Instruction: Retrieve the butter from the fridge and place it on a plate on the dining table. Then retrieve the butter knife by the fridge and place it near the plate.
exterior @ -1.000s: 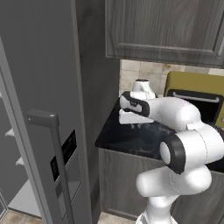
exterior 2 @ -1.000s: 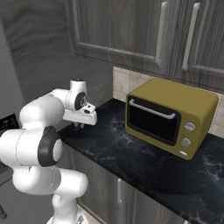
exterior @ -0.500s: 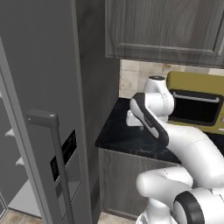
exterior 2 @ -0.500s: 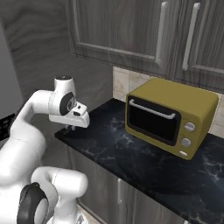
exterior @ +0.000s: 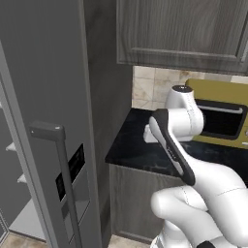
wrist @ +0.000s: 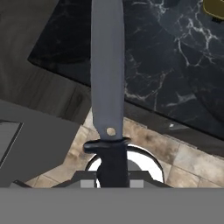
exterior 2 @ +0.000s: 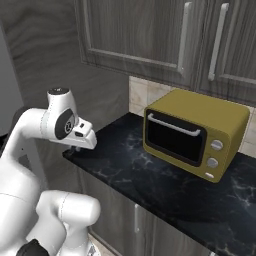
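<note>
The butter knife [wrist: 107, 65] fills the hand view, a long grey blade on a dark handle, pointing away from my gripper [wrist: 112, 181], which is shut on the handle. Below the blade lie the black counter's corner and the tiled floor. In the left base view the white hand [exterior: 149, 134] hangs over the counter's left part, beside the fridge [exterior: 43, 97]. In the right base view my gripper [exterior 2: 78, 148] hovers just above the counter's near-left corner, and the knife itself is too small to make out there. Butter, plate and dining table are out of view.
An olive-yellow toaster oven [exterior 2: 192, 132] stands on the black marble counter [exterior 2: 150, 185] to my right. Grey-brown wall cabinets [exterior 2: 150, 35] hang above. The fridge door [exterior: 58, 160], with its bar handle and black panel, stands close on my left, with pale shelves [exterior: 14, 179] behind it.
The arm has swung round, its elbow folding toward the base. The hand has drawn back slightly toward the counter's front-left corner, still holding the knife.
</note>
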